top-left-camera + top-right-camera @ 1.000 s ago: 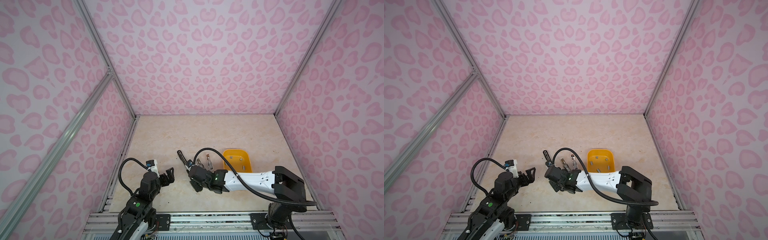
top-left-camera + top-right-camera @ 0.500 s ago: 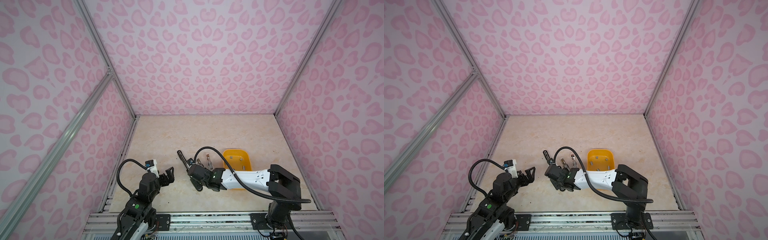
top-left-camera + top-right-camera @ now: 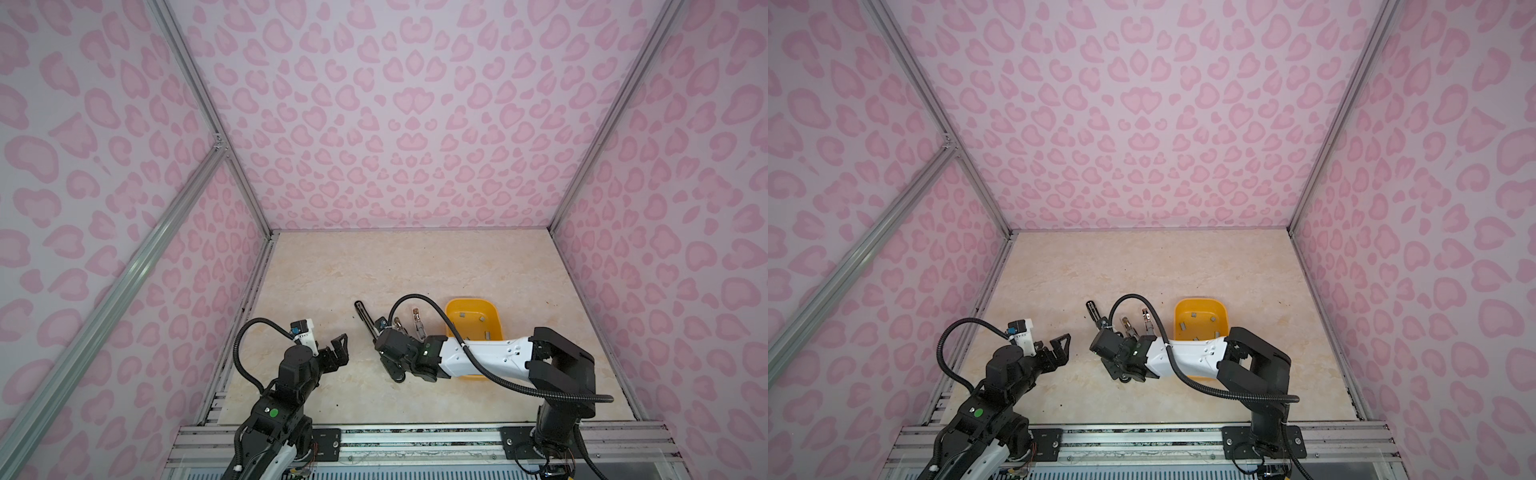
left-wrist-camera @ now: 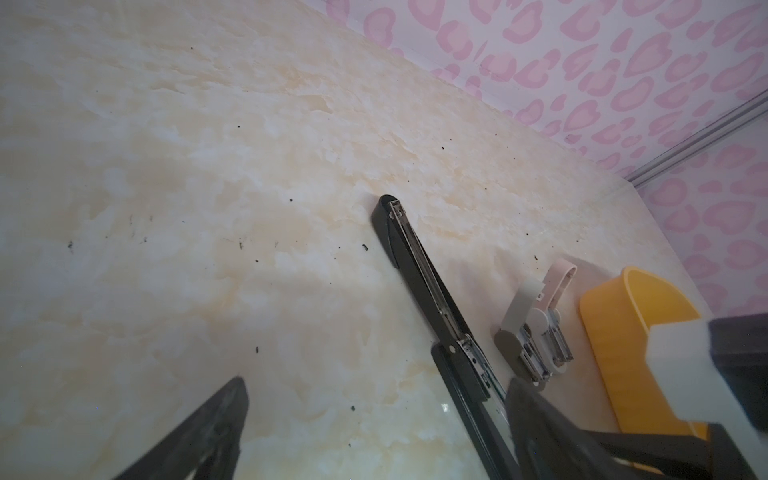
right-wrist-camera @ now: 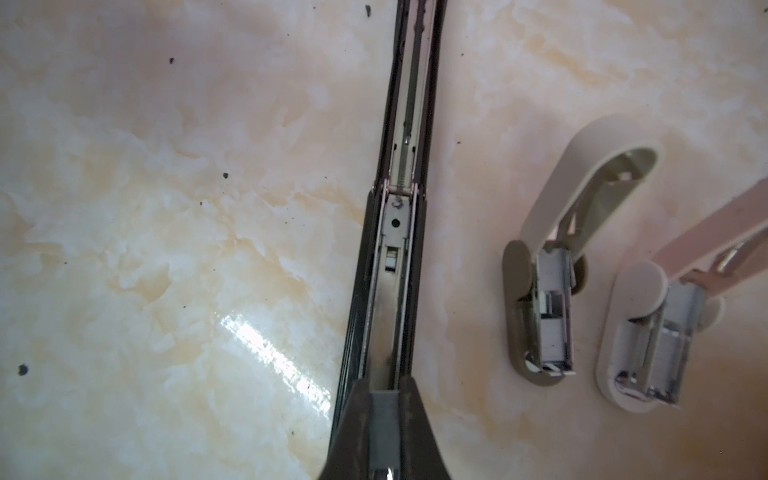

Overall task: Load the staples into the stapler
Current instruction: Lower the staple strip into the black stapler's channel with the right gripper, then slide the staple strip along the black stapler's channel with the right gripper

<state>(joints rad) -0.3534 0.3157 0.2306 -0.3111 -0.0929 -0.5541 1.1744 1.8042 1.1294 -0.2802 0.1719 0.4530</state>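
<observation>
A long black stapler (image 3: 365,316) (image 5: 399,249) lies opened flat on the marble floor, its metal channel bare. My right gripper (image 3: 394,369) (image 5: 384,399) sits low over the channel's near end, shut on a short grey strip of staples (image 5: 384,419). The strip lines up with the channel; I cannot tell whether it touches it. More staples (image 3: 482,319) (image 3: 1213,319) lie loose in the yellow tray (image 3: 496,316). My left gripper (image 3: 332,353) (image 4: 376,384) hangs open and empty, just left of the black stapler (image 4: 419,270).
Two small staplers, a beige one (image 5: 544,291) (image 3: 399,324) and a pink one (image 5: 648,332) (image 3: 417,318), stand opened between the black stapler and the yellow tray (image 4: 623,324). The right forearm crosses above the tray's near side. Pink patterned walls enclose the floor.
The right arm's elbow has drifted slightly left while its gripper stays over the black stapler with the strip. The left arm has not moved.
</observation>
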